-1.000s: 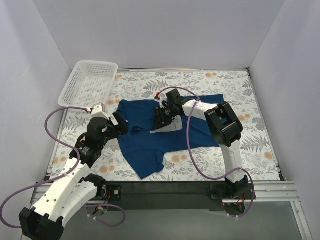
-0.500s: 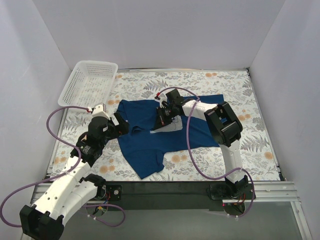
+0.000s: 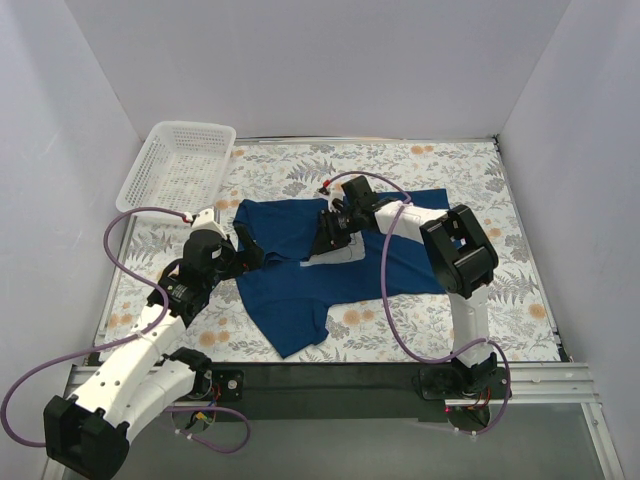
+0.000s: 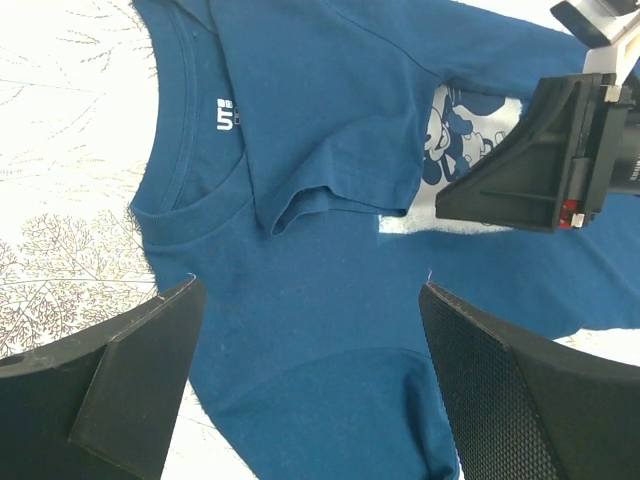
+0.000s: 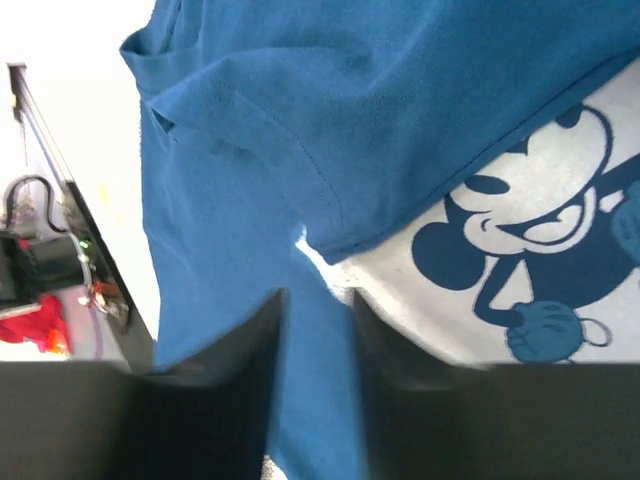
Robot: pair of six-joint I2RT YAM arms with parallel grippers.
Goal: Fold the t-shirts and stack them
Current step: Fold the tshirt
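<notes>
One t-shirt (image 3: 300, 285) lies spread in the middle of the table (image 3: 480, 190), collar (image 4: 190, 190) to the left and hem to the right. We judge the folding barely begun. The far sleeve (image 4: 330, 170) is turned in over the chest, its hem touching the edge of the cartoon print (image 5: 520, 240), while the near sleeve sticks out flat toward the near edge.

Our right gripper (image 3: 332, 235) sits low at that folded sleeve. Its jaws are close together with a thin slit between, and we cannot tell whether any cloth is nipped there. Our left gripper (image 4: 310, 300) hovers over the collar end with its jaws wide apart, holding nothing.

Next, we reckon, the near side needs folding in to match. That calls for a clean pinch of cloth at shoulder and hem without dragging the shirt. The basket (image 3: 190, 125) stands at the far left.
</notes>
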